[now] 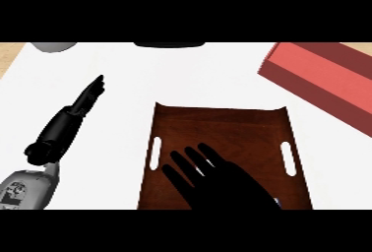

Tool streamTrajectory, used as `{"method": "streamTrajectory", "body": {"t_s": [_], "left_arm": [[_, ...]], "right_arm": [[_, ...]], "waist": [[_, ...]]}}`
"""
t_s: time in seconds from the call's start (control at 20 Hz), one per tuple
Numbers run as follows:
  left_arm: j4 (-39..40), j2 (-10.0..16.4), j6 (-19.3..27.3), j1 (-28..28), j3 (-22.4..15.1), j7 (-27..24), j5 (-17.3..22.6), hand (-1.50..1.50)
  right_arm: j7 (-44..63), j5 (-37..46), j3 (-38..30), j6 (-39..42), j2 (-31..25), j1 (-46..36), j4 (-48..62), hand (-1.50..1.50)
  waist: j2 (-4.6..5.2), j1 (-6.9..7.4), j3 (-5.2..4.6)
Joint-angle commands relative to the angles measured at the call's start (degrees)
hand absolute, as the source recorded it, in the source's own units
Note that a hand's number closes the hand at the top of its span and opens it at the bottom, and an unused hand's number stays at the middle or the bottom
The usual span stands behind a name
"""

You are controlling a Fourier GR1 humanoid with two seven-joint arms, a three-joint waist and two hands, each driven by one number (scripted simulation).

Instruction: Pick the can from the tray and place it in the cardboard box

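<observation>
A dark brown tray [218, 123] with two white handle slots lies on the white counter, in the middle of the view. My right hand [222, 184] hovers over its near half, fingers straight and spread, pointing to the far left. A small blue and white sliver [277, 201] peeks out at the hand's right edge; I cannot tell whether it is the can, and no other can shows. The box [327, 78], red rather than cardboard brown, sits at the far right, beyond the tray. My left hand [69, 120] rests open on the left, fingers pointing away.
A grey round object [52, 46] sits at the counter's far left edge, and a dark object [169, 44] at the far middle edge. White counter [181, 74] stretches between the tray and the far edge.
</observation>
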Motion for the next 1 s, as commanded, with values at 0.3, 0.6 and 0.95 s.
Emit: {"method": "streamTrajectory", "body": {"t_s": [0.3, 0.6, 0.95], "left_arm": [[-0.5, -2.1, -0.6, -0.6, 0.4, 1.6, -1.7, 0.0], [0.8, -1.8, -2.5, -1.0, 2.7, 0.5, -1.2, 0.0], [0.9, -2.3, -3.8, -0.6, 4.2, -0.1, -1.6, 0.0]], "right_arm": [[9.8, 9.2, 3.9, 4.6, 6.7, 3.1, 0.2, -1.5], [6.6, 15.5, 4.9, 6.8, 9.9, 4.5, 6.3, -1.5], [-3.3, 25.0, 4.8, 3.1, 8.8, 8.6, 14.1, -1.5]], "waist": [[0.01, -0.31, 0.06], [0.09, -0.24, 0.05], [0.21, -0.04, 0.08]]}}
